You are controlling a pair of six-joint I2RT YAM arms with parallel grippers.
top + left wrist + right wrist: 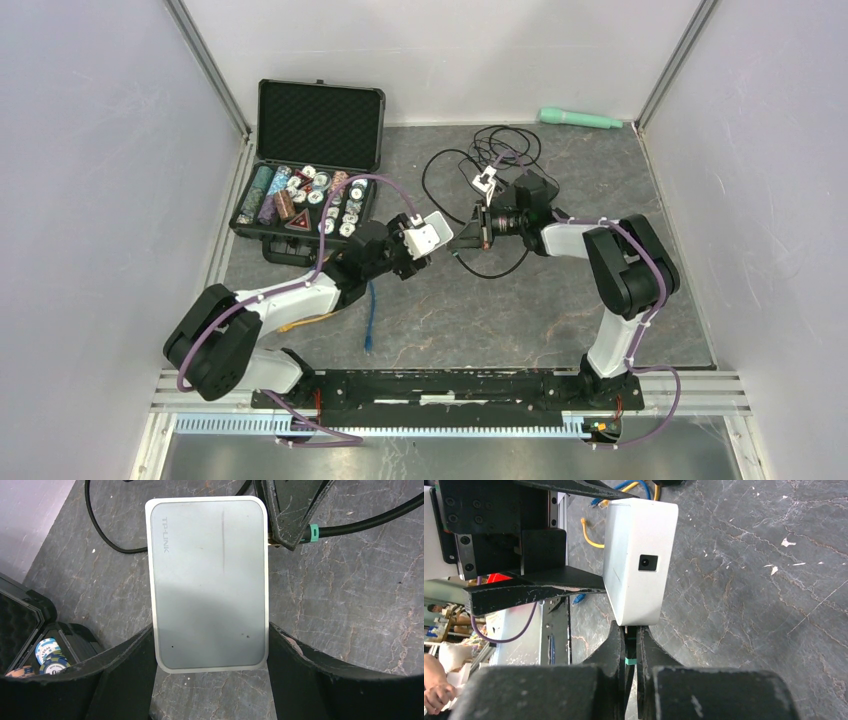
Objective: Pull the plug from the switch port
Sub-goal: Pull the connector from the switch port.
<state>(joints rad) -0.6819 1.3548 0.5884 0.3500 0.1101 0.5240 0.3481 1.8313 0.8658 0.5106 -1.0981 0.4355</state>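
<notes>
The switch (428, 237) is a white TP-LINK box (207, 580), held off the table between the two arms. My left gripper (211, 628) is shut on it, one finger against each long side. The plug (629, 639) is black, with a green band on its cable (313, 531). My right gripper (629, 630) is shut on the plug right at the switch's (636, 560) edge. The plug's tip meets the side of the switch, and how deep it sits is hidden by the right gripper's fingers (292, 510).
An open black case (318, 125) with poker chips stands at the back left. Black cable (500, 150) lies coiled behind the right arm. A green cylinder (580, 119) rests by the back wall. Blue (370, 315) and yellow cables lie near the left arm. Walls close in both sides.
</notes>
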